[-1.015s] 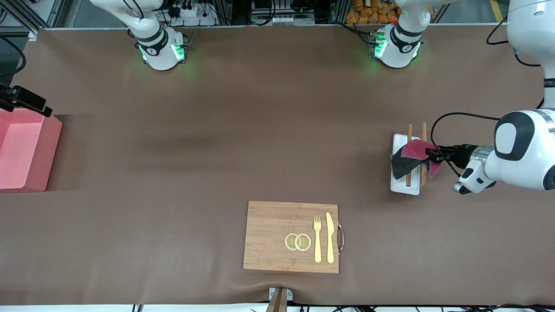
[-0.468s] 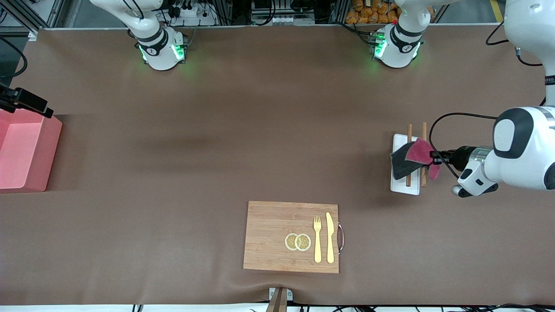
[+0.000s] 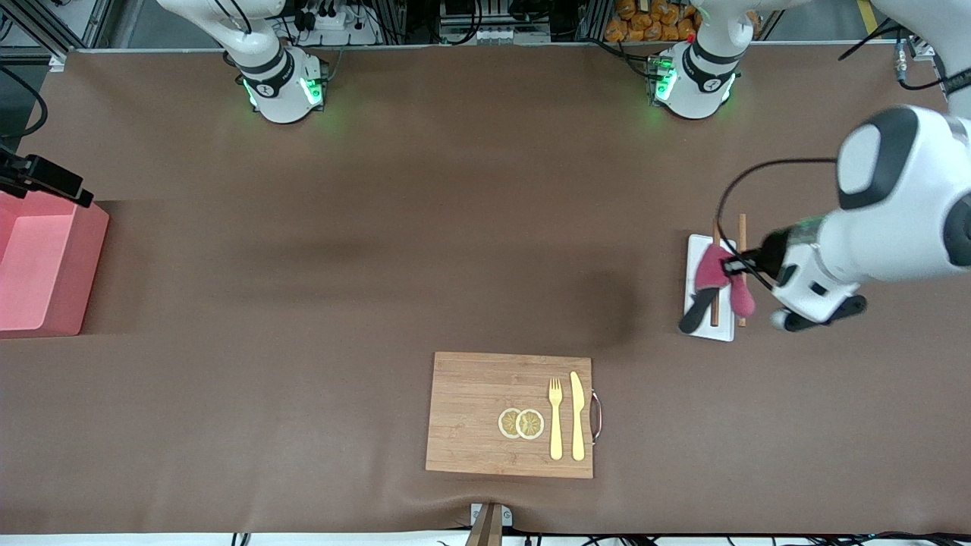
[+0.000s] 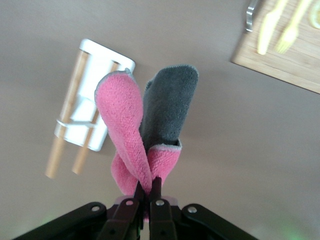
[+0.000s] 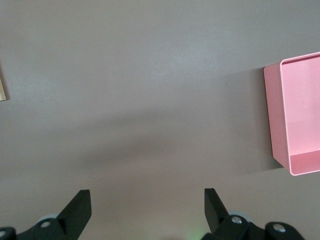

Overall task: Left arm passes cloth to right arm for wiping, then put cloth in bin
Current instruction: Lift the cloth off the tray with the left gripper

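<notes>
The cloth (image 3: 713, 273), magenta with a dark grey side, hangs in the air over the white tray (image 3: 724, 331) toward the left arm's end of the table. My left gripper (image 3: 730, 265) is shut on its upper fold. In the left wrist view the fingertips (image 4: 156, 182) pinch the pink edge of the cloth (image 4: 125, 115), and its two flaps droop toward the tray (image 4: 107, 62). The pink bin (image 3: 38, 265) stands at the right arm's end. My right gripper (image 5: 147, 200) waits open and empty above bare table, with the bin (image 5: 300, 115) off to one side.
Two wooden sticks (image 3: 742, 227) lie across the tray. A wooden cutting board (image 3: 470, 409) with a fork (image 3: 555, 417), a knife (image 3: 578, 417) and lemon slices (image 3: 521, 423) sits near the table's front edge.
The left gripper has shut on the cloth and risen, so the cloth is off the tray and sticks and hangs down. The right arm has not moved.
</notes>
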